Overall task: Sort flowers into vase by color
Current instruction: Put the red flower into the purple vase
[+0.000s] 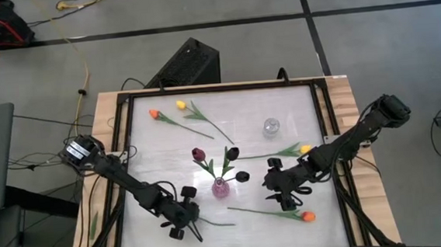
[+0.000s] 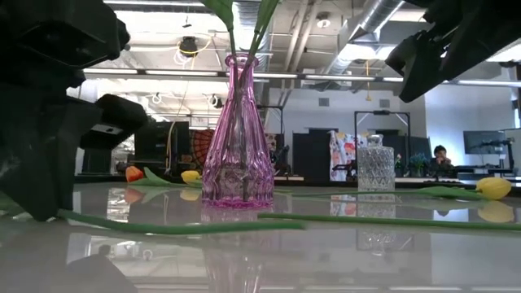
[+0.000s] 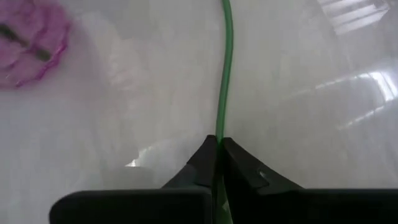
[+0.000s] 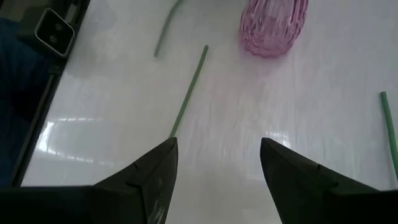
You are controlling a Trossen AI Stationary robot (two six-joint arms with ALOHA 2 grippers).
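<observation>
Left gripper (image 3: 219,149) pinches a green stem (image 3: 226,68); no writing legible.

- From above we look straight down on the whole table (image 1: 230,150) and both arms.
- At table-top height we look level across it into the room, very near the pink vase (image 2: 237,138).
- From the left wrist we look down close past the left gripper (image 3: 219,152); the vase shows at the edge.
- From the right wrist we look past the right gripper (image 4: 219,155) at the same vase.
</observation>
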